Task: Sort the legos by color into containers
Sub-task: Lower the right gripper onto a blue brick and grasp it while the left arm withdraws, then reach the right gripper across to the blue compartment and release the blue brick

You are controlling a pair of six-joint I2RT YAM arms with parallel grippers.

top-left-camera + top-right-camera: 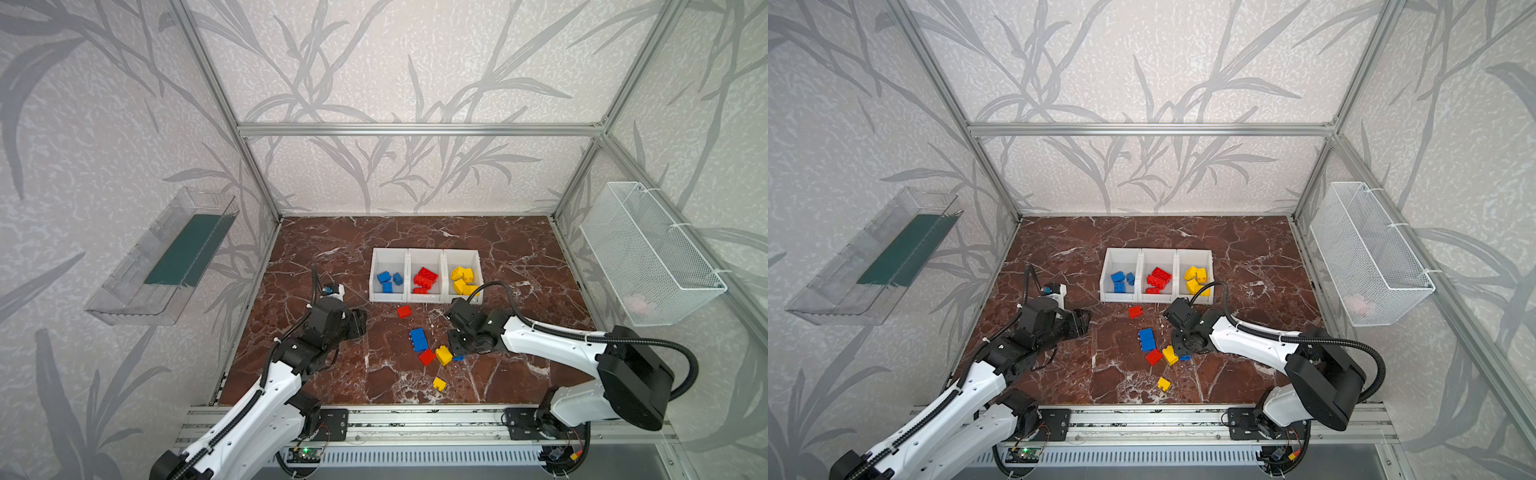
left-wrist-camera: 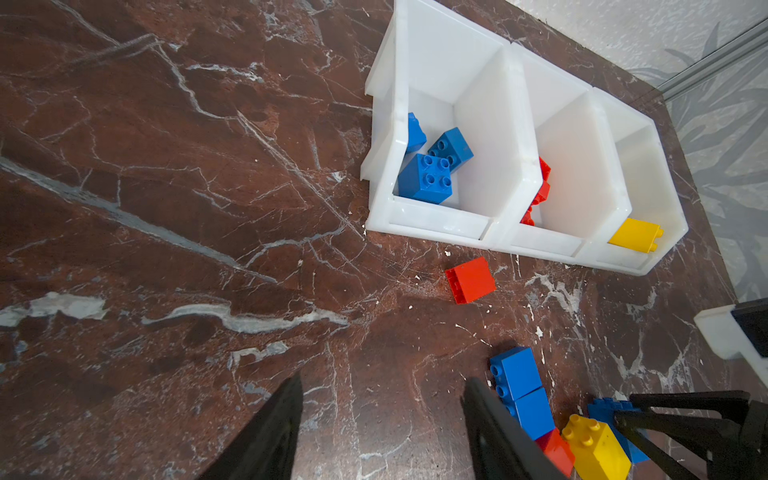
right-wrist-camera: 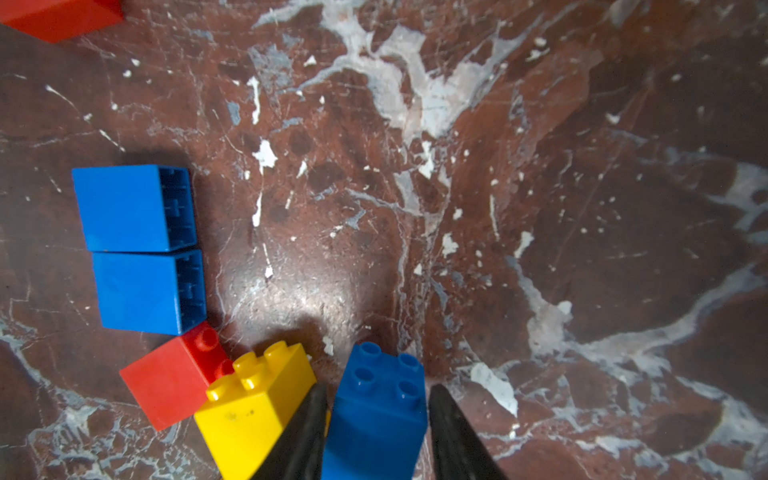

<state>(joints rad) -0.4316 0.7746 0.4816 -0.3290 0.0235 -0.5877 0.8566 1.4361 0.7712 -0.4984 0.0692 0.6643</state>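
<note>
In a top view, bins (image 1: 390, 257) hold colour-sorted bricks (image 1: 426, 276); others lie loose in front. Left wrist: left fingers (image 2: 270, 436) spread, empty. Right wrist: right fingers (image 3: 307, 428) clamp a blue brick (image 3: 376, 415) on the surface (image 3: 540, 208), beside a yellow brick (image 3: 249, 399).

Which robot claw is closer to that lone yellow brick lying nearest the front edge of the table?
Right. The right gripper, closed on a blue brick, is just behind the yellow brick; the left gripper hangs open well off to its left, nearer the bins.
</note>
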